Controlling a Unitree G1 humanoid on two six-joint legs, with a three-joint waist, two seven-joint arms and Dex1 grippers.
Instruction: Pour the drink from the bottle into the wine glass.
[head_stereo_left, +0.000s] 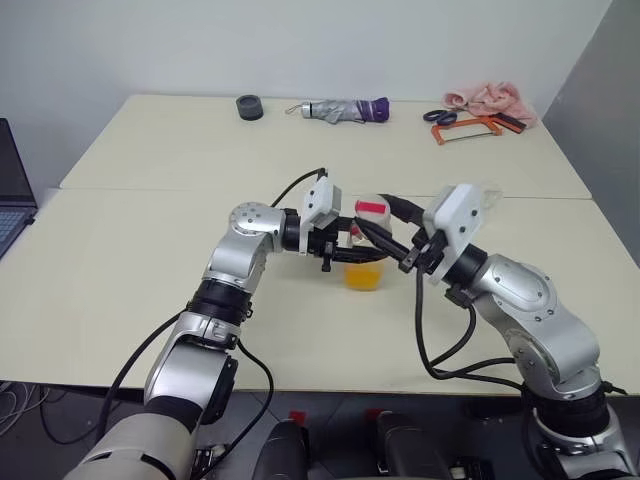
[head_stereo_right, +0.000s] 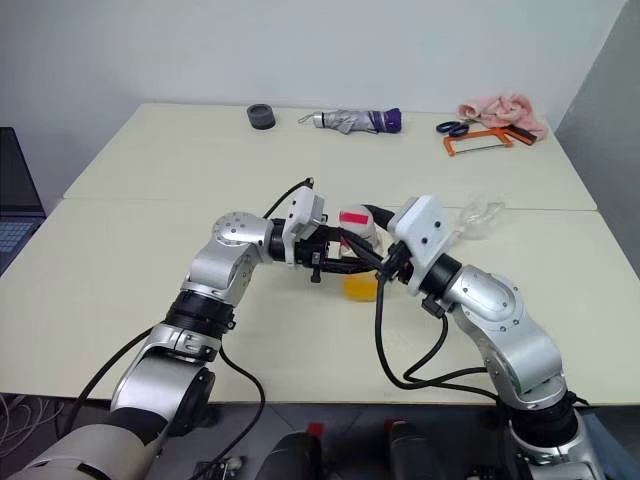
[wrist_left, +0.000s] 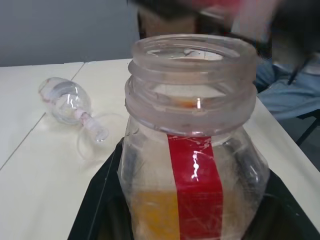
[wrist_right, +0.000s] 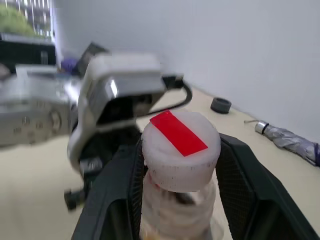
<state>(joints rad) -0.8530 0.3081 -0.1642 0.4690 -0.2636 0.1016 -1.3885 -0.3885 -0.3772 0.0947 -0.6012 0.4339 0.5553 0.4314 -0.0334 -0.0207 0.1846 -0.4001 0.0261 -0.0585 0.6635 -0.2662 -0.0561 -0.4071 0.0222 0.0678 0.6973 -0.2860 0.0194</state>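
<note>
I am working through the uncapping: my left gripper (head_stereo_left: 343, 252) is clamping the bottle (wrist_left: 192, 165) of drink (head_stereo_left: 363, 277) mid-table, my right gripper (wrist_right: 180, 165) is pinching its cap (wrist_right: 181, 145) at the neck, and the wine glass (wrist_left: 65, 102), lying on its side beyond, is needing righting next.

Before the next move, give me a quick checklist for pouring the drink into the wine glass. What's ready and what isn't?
1. Bottle gripped by the left gripper: ok.
2. Cap off: ok, the left wrist view shows the bottle's mouth open.
3. Drink in the bottle: ok, orange liquid fills the lower part.
4. Wine glass upright: not ok, it lies on its side on the table.
5. Right gripper free to stand the glass up: not ok, it is shut on the cap.
</note>
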